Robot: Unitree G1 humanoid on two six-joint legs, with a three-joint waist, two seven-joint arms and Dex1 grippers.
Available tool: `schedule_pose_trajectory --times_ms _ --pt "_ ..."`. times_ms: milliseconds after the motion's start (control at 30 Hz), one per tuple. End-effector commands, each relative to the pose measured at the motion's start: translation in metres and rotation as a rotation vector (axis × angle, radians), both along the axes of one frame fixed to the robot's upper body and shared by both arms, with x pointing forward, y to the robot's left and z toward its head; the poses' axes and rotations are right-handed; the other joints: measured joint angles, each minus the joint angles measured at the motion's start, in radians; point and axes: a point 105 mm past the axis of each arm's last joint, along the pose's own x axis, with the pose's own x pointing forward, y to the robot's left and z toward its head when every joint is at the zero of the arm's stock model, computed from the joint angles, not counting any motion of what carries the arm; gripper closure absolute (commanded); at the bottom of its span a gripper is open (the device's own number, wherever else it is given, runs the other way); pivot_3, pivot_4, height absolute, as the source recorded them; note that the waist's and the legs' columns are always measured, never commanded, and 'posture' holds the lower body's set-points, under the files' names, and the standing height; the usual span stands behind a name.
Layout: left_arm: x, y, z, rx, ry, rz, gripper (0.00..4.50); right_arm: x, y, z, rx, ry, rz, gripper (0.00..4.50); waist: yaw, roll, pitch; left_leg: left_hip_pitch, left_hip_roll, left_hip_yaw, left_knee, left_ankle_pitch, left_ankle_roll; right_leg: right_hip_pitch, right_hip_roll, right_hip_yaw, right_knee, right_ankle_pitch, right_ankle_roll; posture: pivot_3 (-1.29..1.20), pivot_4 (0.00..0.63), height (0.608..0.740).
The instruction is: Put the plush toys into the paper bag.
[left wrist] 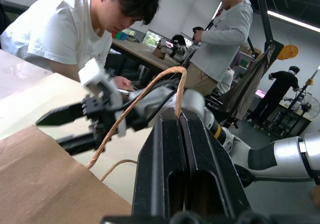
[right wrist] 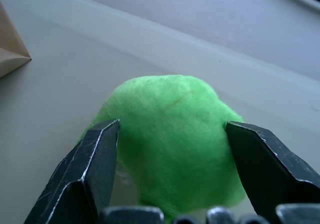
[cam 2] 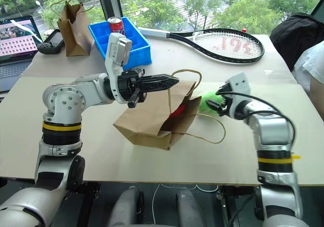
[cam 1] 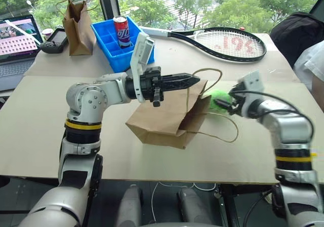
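Right wrist view: right gripper jaws spread either side of green plush, not clamped yet; it's soft, light, squashy, so pinch mid-body. Plush sits on table just beside bag mouth. Left gripper is clenched on twine handle, holding bag open. Red plush sits inside. Beyond bag: blue bin, racket; nothing blocks.

Silver arms, yellow bands, 2 black-fingered grippers
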Motion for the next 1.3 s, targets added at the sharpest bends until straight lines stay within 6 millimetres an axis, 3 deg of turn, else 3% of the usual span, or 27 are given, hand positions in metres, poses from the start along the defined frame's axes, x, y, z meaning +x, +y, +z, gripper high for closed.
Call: schedule_pose_trajectory --times_ms 33,133,200,300,467,600,767,900,1067,1300 --pt "-0.005 0.001 0.016 -0.018 -0.062 -0.01 4.5 0.005 -0.015 -0.009 -0.049 -0.018 -0.042 1.83 0.002 0.0 0.0 0.0 0.0 0.0 0.0 0.0 0.0 0.0 0.0 0.0 0.0 0.0 0.0 0.0 0.15 0.663" --pt "-0.005 0.002 0.018 -0.019 -0.067 -0.004 4.5 0.004 -0.02 -0.007 -0.049 -0.065 -0.044 2.95 0.002 0.0 0.0 0.001 0.0 0.0 0.001 0.0 0.0 0.001 0.0 0.0 0.0 0.0 0.0 0.0 0.15 0.663" --pt "-0.004 0.002 0.018 -0.02 -0.066 -0.001 4.5 0.001 -0.022 0.011 -0.044 -0.134 -0.033 3.56 0.002 0.0 0.0 0.001 0.0 0.0 0.001 0.0 0.0 0.001 0.0 0.0 0.0 0.0 0.0 0.0 0.15 0.663" --pt "-0.004 0.002 0.018 -0.019 -0.064 0.004 4.5 -0.017 -0.028 0.045 -0.186 -0.213 0.028 4.44 0.008 0.001 0.001 -0.001 -0.001 0.0 0.001 0.0 0.0 0.0 -0.001 0.0 0.0 0.0 0.001 0.0 0.15 0.663" --pt "-0.005 0.002 0.018 -0.029 -0.055 -0.002 4.5 -0.056 -0.021 0.106 -0.344 -0.333 0.13 4.44 0.005 0.002 0.001 -0.002 -0.001 0.0 0.0 0.0 0.0 -0.001 -0.001 0.0 -0.001 0.0 0.001 0.0 0.15 0.663" --pt "-0.005 0.0 0.018 -0.031 -0.058 -0.017 4.5 -0.094 0.007 0.127 -0.389 -0.316 0.272 4.44 0.0 0.002 0.001 0.0 0.0 -0.001 -0.001 0.0 0.0 0.0 0.0 0.0 -0.001 0.0 0.001 0.0 0.15 0.663" --pt "-0.003 -0.002 0.017 -0.031 -0.056 -0.017 4.5 -0.115 0.033 0.131 -0.365 -0.287 0.378 4.44 0.002 0.002 0.001 0.001 0.0 -0.001 0.0 0.0 0.0 0.002 0.0 0.0 -0.001 -0.001 0.002 0.0 0.15 0.663" --pt "-0.003 -0.003 0.017 -0.031 -0.058 -0.024 4.5 -0.125 0.056 0.114 -0.264 -0.176 0.45 4.44 0.003 0.002 0.001 0.0 0.0 0.0 0.0 0.0 0.0 0.001 0.0 0.0 -0.001 0.0 0.001 0.0 0.15 0.663" --pt "-0.004 -0.004 0.017 -0.038 -0.052 -0.025 4.5 -0.119 0.074 0.1 -0.178 -0.119 0.436 4.44 0.003 0.002 0.001 0.0 0.0 0.0 0.0 0.0 0.0 0.001 0.0 0.0 -0.002 0.0 0.001 0.0 0.15 0.663" --pt "-0.006 -0.004 0.018 -0.049 -0.044 -0.024 4.5 -0.113 0.087 0.083 -0.185 -0.049 0.446 4.44 0.006 0.002 0.001 -0.001 0.0 -0.001 0.0 0.0 0.0 0.001 -0.001 0.0 -0.002 0.0 0.001 0.0 0.15 0.663"
